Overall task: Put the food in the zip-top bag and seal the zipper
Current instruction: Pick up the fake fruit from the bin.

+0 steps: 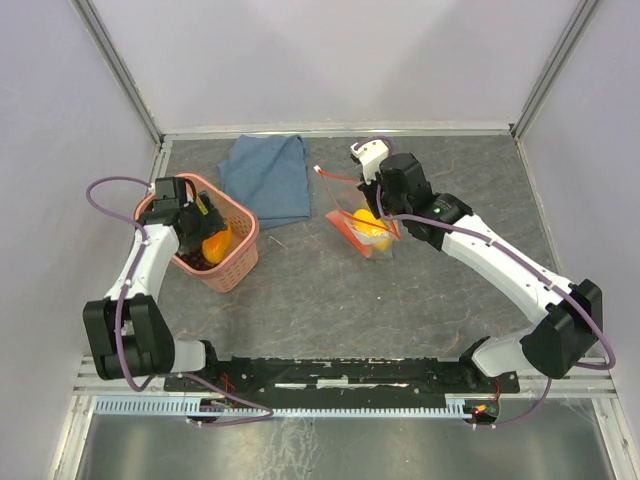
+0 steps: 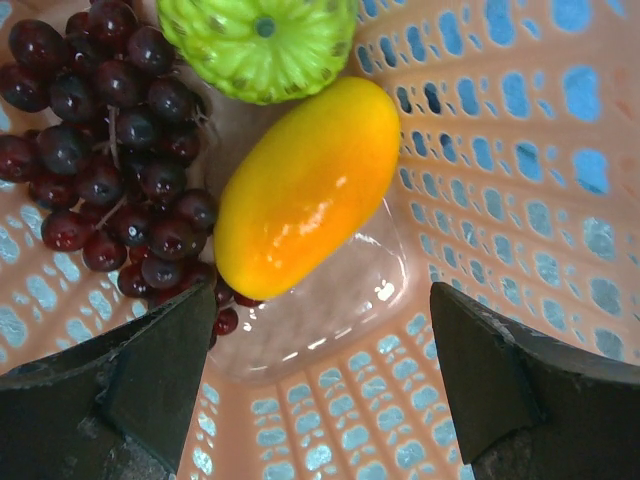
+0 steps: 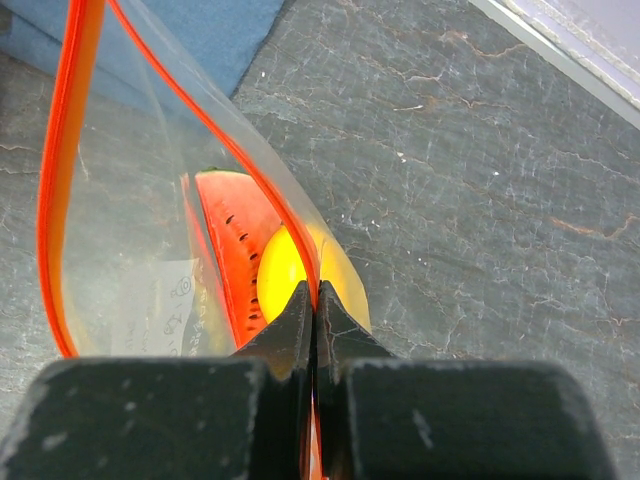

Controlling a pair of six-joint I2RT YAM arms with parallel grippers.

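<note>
My left gripper [image 2: 320, 335] hangs wide open inside the pink basket [image 2: 520, 150]. Just ahead of its fingers lies an orange oval fruit [image 2: 305, 185], with the grape bunch [image 2: 110, 150] and the yellow-green bumpy ball [image 2: 260, 45] beside it. My right gripper [image 3: 315, 300] pinches the zipper [image 3: 58, 170] of the zip-top bag [image 3: 130, 200], which holds, I think, a watermelon slice [image 3: 225, 240] and a yellow fruit [image 3: 280, 270] just past the fingertips
</note>
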